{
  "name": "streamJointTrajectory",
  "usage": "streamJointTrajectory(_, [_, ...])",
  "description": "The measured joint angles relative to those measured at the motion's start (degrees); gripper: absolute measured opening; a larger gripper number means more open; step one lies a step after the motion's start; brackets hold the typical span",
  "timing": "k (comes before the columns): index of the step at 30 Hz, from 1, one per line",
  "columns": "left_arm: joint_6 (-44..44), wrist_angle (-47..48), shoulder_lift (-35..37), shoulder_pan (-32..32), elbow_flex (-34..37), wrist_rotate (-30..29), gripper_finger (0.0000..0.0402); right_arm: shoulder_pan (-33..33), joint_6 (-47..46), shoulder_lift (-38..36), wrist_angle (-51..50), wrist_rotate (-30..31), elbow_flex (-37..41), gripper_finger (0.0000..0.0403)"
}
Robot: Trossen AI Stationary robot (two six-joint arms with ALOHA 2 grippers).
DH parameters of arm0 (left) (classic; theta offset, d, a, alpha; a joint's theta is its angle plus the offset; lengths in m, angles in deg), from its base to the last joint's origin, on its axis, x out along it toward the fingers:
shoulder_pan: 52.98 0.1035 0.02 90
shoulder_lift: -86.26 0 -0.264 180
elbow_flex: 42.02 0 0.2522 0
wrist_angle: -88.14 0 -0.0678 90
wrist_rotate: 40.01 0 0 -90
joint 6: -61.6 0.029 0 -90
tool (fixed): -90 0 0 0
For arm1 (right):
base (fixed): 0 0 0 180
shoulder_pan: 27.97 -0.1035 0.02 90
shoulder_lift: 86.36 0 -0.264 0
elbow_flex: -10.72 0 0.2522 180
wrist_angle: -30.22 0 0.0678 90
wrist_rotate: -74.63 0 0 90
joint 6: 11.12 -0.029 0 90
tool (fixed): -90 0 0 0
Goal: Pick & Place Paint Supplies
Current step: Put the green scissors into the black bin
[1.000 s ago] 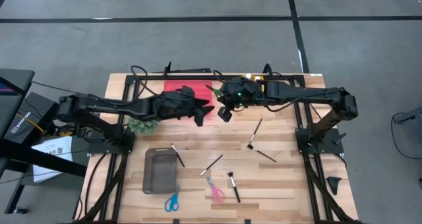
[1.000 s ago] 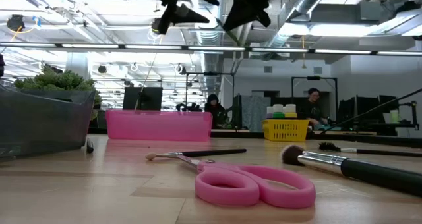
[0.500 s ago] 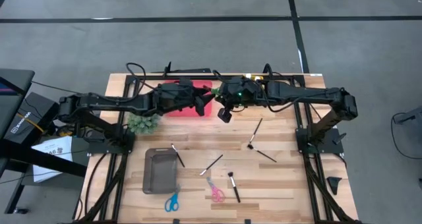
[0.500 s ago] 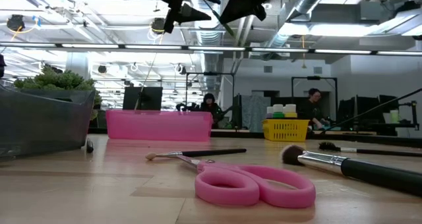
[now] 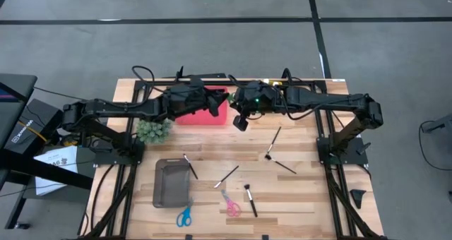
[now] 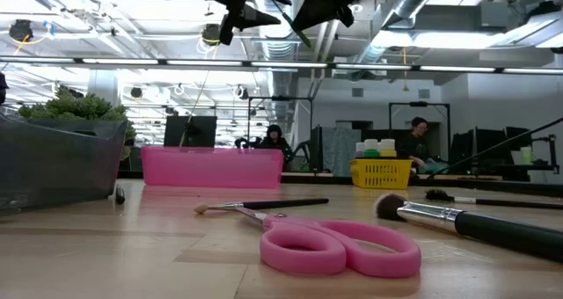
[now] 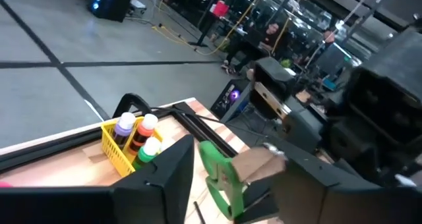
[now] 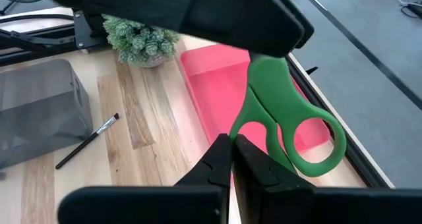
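Observation:
High above the pink tray (image 5: 200, 113), at the table's far side, my two grippers meet at a pair of green scissors (image 8: 290, 128). My right gripper (image 8: 231, 143) is shut on them. My left gripper (image 7: 234, 161) stands open and level, its fingers on either side of the scissors' blade end (image 7: 217, 174). Small paint bottles stand in a yellow basket (image 7: 122, 148) at the far edge. Several thin dark-handled brushes (image 5: 274, 142) (image 5: 226, 176) (image 5: 189, 166) lie flat on the wood. My right gripper pinches the green scissors between its two fingers by a handle loop; the blades point to my left gripper. It slants down from the table's right. The scissors are lifted clear above the pink tray, blades pointing away from my right gripper's fingers. My left gripper has the blades between its fingers; I cannot tell whether it touches them.
A grey bin (image 5: 171, 185) stands near the front left, with a fuzzy green tuft (image 5: 154, 130) behind it. Blue scissors (image 5: 184, 216), pink scissors (image 5: 231, 205) and a thick brush (image 5: 249, 200) lie near the front edge. People sit in the room beyond the table.
My left gripper has swung toward the table's far edge, over the pink tray, up to the green scissors in my right gripper. My right gripper has kept its place with the scissors.

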Motion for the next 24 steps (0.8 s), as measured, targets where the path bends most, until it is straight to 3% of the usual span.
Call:
streamJointTrajectory(4, [-1.54,0.08,0.0,0.93,0.0,0.81,0.0121,0.03,0.14,0.0,-0.02,0.06,0.0,0.0])
streamJointTrajectory(9, [-1.64,0.03,0.0,0.95,0.0,0.98,0.0019,0.04,0.14,0.0,-0.15,0.05,0.0,0.0])
streamJointTrajectory(15, [-1.7,-0.18,0.02,0.96,0.0,0.98,0.0004,-0.25,-0.33,0.0,0.18,0.22,0.0,0.0014])
streamJointTrajectory(24, [-1.0,0.41,-0.02,1.22,0.02,-1.77,0.0001,-0.33,-4.39,0.0,1.75,-1.2,0.0,0.0088])
